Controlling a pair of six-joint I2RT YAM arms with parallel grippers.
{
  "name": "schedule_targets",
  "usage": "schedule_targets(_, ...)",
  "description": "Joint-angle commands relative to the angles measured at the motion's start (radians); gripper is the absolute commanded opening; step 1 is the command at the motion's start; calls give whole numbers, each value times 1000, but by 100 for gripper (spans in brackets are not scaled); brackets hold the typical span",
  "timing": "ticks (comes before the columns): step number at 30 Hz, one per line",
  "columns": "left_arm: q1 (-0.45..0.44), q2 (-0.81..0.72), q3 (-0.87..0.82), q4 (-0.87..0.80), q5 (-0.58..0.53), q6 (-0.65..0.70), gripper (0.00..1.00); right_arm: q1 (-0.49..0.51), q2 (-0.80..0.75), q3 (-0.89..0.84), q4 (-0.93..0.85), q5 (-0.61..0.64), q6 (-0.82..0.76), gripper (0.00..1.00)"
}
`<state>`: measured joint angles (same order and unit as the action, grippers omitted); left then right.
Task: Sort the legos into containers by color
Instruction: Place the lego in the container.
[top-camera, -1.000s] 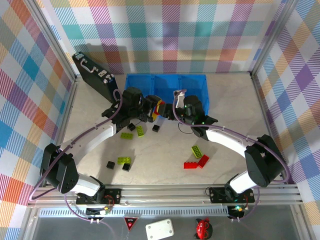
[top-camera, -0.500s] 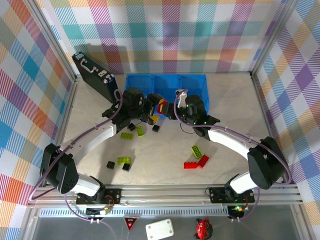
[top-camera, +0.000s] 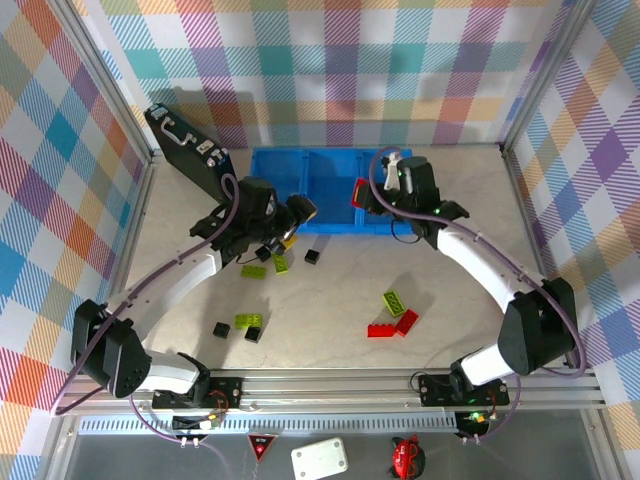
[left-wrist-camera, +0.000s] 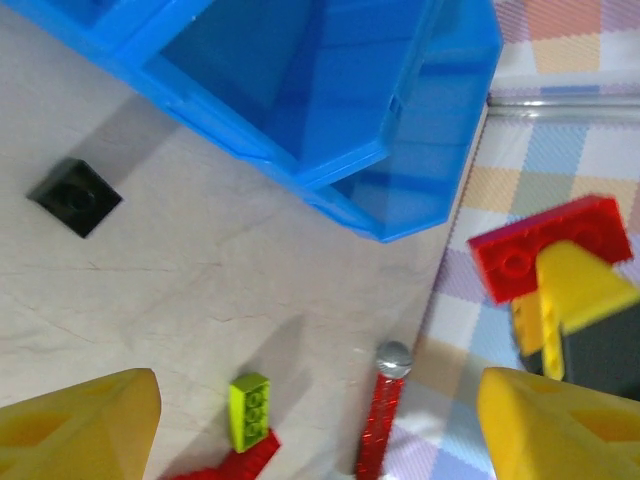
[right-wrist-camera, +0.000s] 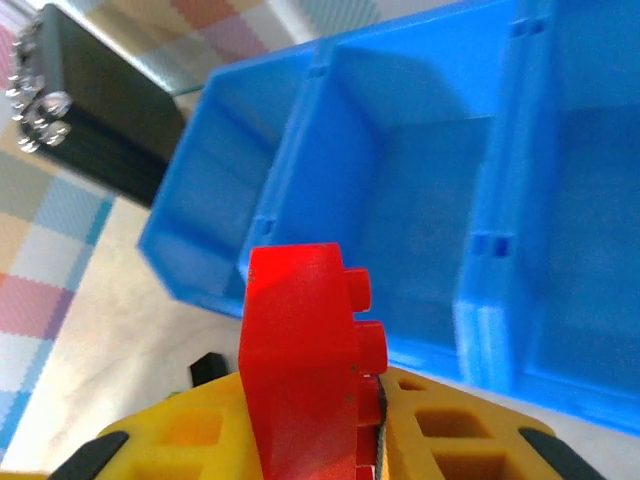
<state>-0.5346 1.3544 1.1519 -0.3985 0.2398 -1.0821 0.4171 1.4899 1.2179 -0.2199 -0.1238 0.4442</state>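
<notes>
A: Loose ones nearest the bases?
B: black brick (top-camera: 220, 329) and lime brick (top-camera: 248, 320) on the left. On the right, red brick (top-camera: 380, 330) lies on the table, touching a second lime brick (top-camera: 394, 302).
A: Left gripper?
B: left gripper (top-camera: 292, 213) is released, jaws wide with nothing between them. It's over the table just short of the blue tray (top-camera: 330, 151).
A: Right?
B: right gripper (top-camera: 364, 194) is clenched on a red lego (right-wrist-camera: 300, 340), above the tray by the middle/right divider; can't tell which compartment. The lego stands on edge, long axis pointing away from the fingers, studs facing right in the wrist view.
</notes>
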Motion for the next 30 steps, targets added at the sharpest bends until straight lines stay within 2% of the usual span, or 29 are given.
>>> schedule_targets(1,10,-58,25,-136,-62,216,82,-47,87,95,-221,11,-105,29)
schedule_targets(9,16,-94,43,-355,-163,374,81,-103,341,367,-495,124,-220,30)
schedule_targets(18,18,-158,-15,-360,-175,386,81,-123,594,629,-665,209,-278,33)
schedule_targets(24,18,-187,-37,-349,-167,399,83,-133,692,714,-728,247,-306,33)
schedule_targets(30,18,-201,-46,-362,-171,410,83,-149,756,743,-744,218,-311,33)
